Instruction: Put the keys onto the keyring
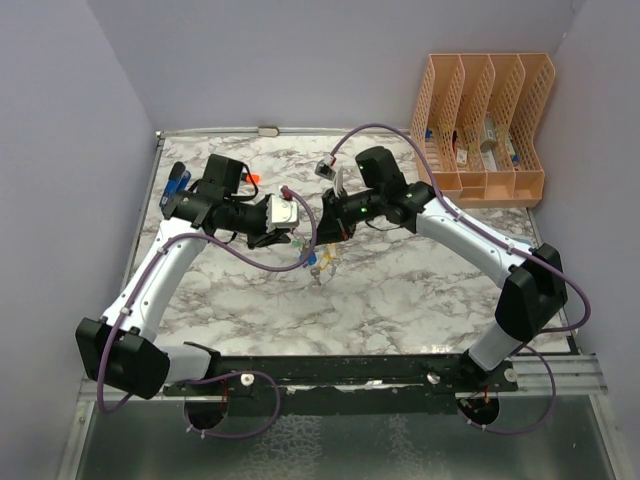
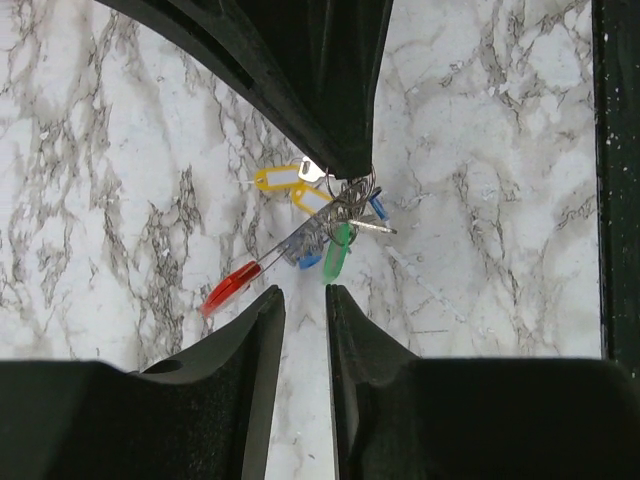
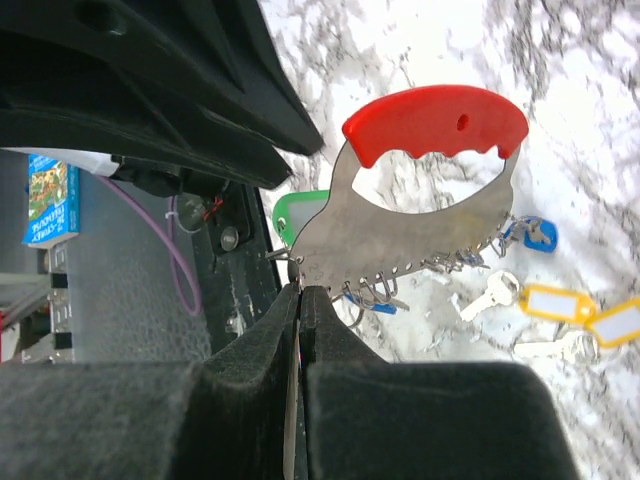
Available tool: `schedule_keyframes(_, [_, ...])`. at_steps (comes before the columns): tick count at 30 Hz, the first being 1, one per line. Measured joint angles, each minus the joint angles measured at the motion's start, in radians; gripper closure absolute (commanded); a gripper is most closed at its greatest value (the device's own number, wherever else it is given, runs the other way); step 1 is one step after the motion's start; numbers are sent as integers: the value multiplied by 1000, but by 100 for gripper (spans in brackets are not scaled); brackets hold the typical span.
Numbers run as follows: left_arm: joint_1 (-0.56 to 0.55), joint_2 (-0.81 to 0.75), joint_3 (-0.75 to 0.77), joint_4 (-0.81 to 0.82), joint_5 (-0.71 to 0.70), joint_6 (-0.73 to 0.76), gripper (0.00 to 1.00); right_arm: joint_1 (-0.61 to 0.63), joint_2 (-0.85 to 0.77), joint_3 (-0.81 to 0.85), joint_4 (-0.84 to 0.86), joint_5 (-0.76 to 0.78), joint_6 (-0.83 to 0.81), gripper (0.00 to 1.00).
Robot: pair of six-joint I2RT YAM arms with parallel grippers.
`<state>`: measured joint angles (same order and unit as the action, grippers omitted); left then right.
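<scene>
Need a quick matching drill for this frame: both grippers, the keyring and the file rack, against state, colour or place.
1. left gripper
2. right gripper
3. keyring
4. file rack

A. peach, far right corner
B. shut on a metal edge
C. red grip, silver plate
D. open, holding nothing

Pairs: 1-D, 2-B, 3-C, 4-A
</scene>
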<state>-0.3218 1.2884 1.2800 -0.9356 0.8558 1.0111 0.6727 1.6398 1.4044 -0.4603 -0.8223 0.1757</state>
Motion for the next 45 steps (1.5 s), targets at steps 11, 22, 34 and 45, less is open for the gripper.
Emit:
schedule_keyframes(11, [1,-16,54,-39,-29,25,1,0,11,13,-88,99,101,99])
schedule_keyframes(22, [-15,6,-4,53,73,-16,2,0,15,20,-84,90,145,99])
schedule_keyframes(34, [-80,79,-33,147,99,-79,51,15,14,19,-43,54,172,99])
schedule_keyframes(45, [-89,82,-36,143,108,-77,60,14,8,18,-28,50,173,99])
